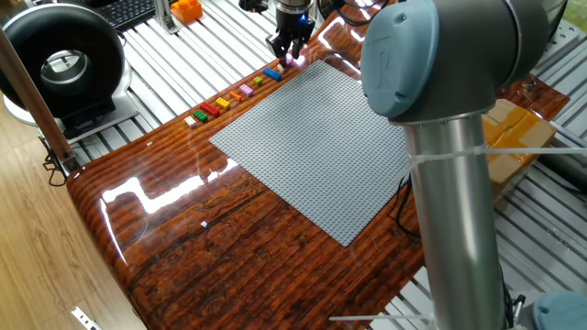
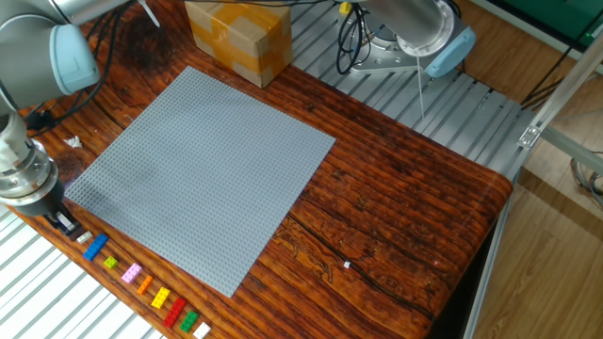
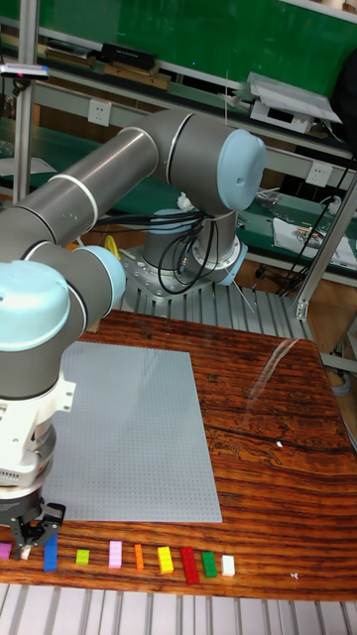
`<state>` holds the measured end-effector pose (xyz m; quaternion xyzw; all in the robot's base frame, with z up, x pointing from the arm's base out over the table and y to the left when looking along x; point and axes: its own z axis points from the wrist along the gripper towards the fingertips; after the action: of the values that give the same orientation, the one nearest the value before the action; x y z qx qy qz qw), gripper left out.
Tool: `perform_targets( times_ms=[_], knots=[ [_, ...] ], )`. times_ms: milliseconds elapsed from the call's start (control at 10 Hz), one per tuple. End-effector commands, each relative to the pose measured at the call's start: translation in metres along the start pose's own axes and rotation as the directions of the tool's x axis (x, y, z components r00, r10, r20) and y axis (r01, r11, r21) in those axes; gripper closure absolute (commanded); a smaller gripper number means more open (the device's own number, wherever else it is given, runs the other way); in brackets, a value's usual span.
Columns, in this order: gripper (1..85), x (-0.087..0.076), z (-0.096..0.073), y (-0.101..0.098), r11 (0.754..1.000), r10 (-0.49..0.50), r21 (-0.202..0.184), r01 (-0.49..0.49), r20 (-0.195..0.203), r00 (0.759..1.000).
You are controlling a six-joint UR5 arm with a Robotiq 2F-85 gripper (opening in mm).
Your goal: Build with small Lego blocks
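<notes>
The small Lego blocks [image 2: 131, 274] lie in a row on the wooden table beside the grey baseplate [image 2: 203, 169]. From one end the row runs white [image 3: 228, 565], green, red [image 3: 188, 564], yellow, orange, pink, yellow-green and blue [image 3: 50, 556]. A small white brick [image 2: 83, 236] and a magenta one [image 3: 5, 551] follow at the far end. The same row shows in the one fixed view as Lego blocks [image 1: 234, 95]. My gripper [image 2: 64, 224] [image 3: 32, 536] [image 1: 290, 55] points down at that far end, low over the white and magenta bricks. Its fingers stand partly open, and whether they hold a brick is hidden.
A cardboard box [image 2: 237, 38] stands at the baseplate's far side. The arm's big grey column [image 1: 454, 183] fills the right of the one fixed view. A black round device [image 1: 62, 64] and an orange object [image 1: 186, 9] sit on the slatted metal bench beyond the table.
</notes>
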<state>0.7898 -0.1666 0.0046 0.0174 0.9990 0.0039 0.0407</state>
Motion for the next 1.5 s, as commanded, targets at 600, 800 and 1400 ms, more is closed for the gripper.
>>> perform_targets(
  times_ms=[600,800,1400],
  knots=[
    [52.3,0.004,0.0005,0.0007,1.0,-0.008,-0.028,0.008,-0.009,1.0],
    [52.7,0.0042,0.0011,0.0007,1.0,-0.008,-0.03,0.007,-0.009,1.0],
    [59.7,0.0042,0.0019,0.0014,0.999,-0.018,-0.04,0.017,-0.009,1.0]
  ],
)
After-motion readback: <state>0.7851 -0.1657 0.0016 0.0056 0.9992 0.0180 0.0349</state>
